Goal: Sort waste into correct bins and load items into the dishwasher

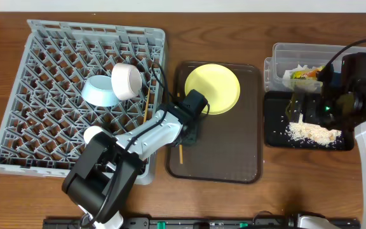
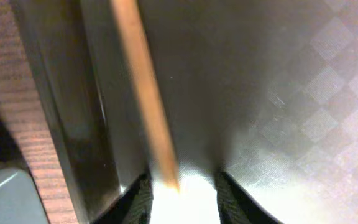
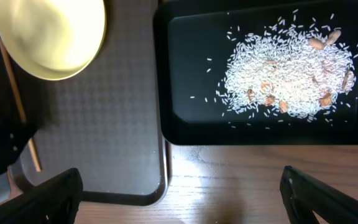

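Large grey lattice dish rack (image 1: pixel 49 114): holds light blue bowl (image 1: pixel 100 90) and smaller white bowl (image 1: pixel 126 80); clear plastic tub (image 1: pixel 297 46): crumpled wrapper (image 1: pixel 304 73); shallow black tray (image 3: pixel 185 93): rice scraps (image 3: pixel 284 68); apparently outstanding: round yellow plate (image 1: pixel 212 88) and thin wooden chopstick (image 2: pixel 145 93), both on dark brown serving tray (image 1: pixel 234 146); left gripper (image 2: pixel 184 193): jaws part-open astride chopstick, not pinching; right gripper (image 3: pixel 180 180): jaws wide, empty.

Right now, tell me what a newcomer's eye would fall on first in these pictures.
The big grey dish rack fills the left of the overhead view, with a light blue bowl and a white bowl lying in it. Next comes the bright yellow plate on the dark brown tray in the middle. At right, pale rice scraps stand out against the black tray.
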Controlling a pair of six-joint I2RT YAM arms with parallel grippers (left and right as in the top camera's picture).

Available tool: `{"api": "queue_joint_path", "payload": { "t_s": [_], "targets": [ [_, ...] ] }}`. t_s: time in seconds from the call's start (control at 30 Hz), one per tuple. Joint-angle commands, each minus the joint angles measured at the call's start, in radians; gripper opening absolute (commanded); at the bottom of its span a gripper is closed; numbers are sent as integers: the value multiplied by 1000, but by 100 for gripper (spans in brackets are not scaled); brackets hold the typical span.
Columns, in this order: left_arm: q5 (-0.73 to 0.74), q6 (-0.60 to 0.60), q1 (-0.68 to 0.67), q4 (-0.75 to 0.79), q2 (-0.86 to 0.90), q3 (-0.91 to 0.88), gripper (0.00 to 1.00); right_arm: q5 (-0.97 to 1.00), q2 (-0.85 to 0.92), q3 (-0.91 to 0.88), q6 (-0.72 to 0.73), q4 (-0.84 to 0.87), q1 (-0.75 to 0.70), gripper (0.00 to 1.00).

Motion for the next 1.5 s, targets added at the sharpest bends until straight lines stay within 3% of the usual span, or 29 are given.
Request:
{"api": "queue_joint_path", "payload": {
  "t_s": [0.0, 0.17, 0.4, 0.57, 0.77, 0.93, 1.2, 1.3, 1.37, 1.47],
  "targets": [
    [-5, -10, 2, -5, 38, -15, 20, -5, 2, 1, -13, -8, -5, 99],
    [-5, -25, 2, -28, 35, -14, 6, -5, 2, 1, -13, -12, -5, 99],
    [-9, -19, 21, -112, -84, 38, 6, -5, 2, 1, -13, -14, -5, 99],
    [-9, -16, 69, -140, -302, 53, 6, -5, 2, 1, -13, -13, -5, 99],
    [-17, 155, 161, -204, -498, 53, 7, -5, 2, 1, -13, -11, -5, 99],
    [-16, 264, 293, -276, -473, 53, 6, -5, 2, 1, -13, -11, -5, 99],
    [-5, 269, 343, -278, -338, 53, 6, -5, 2, 1, -13, -11, -5, 99],
    [-5, 269, 343, -277, -294, 53, 13, -5, 2, 1, -13, -12, -5, 99],
    [-5, 269, 343, -278, -296, 55, 39, -5, 2, 1, -13, -12, -5, 99],
    [-4, 267, 343, -285, -327, 65, 54, -5, 2, 1, -14, -11, -5, 99]
  ]
}}
